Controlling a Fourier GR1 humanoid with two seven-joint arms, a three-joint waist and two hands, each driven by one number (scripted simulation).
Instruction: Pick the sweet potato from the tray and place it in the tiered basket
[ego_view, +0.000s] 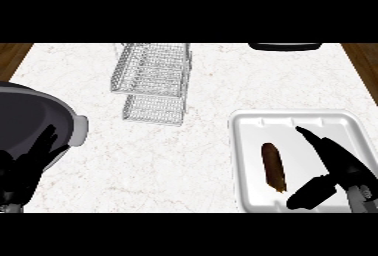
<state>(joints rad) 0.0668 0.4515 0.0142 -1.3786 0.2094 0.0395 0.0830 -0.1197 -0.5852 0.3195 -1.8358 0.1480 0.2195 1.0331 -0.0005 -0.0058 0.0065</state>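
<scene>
Sweet potato lies lengthwise in white tray, R side of desk, not yet lifted. R robot hand over tray just R of potato, released: fingers straight, thumb spread w/ tip near potato's lower end; no contact seen. Wire tiered basket at desk's far side, well apart from tray. L robot hand rests open at lower-L edge, fingers up.

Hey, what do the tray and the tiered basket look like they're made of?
Tray: smooth matte white with soft rounded edges and moulded ridges along its wall, probably foam or plastic. Tiered basket: thin grey wires in an open grid that the counter shows through, most likely metal wire.
</scene>
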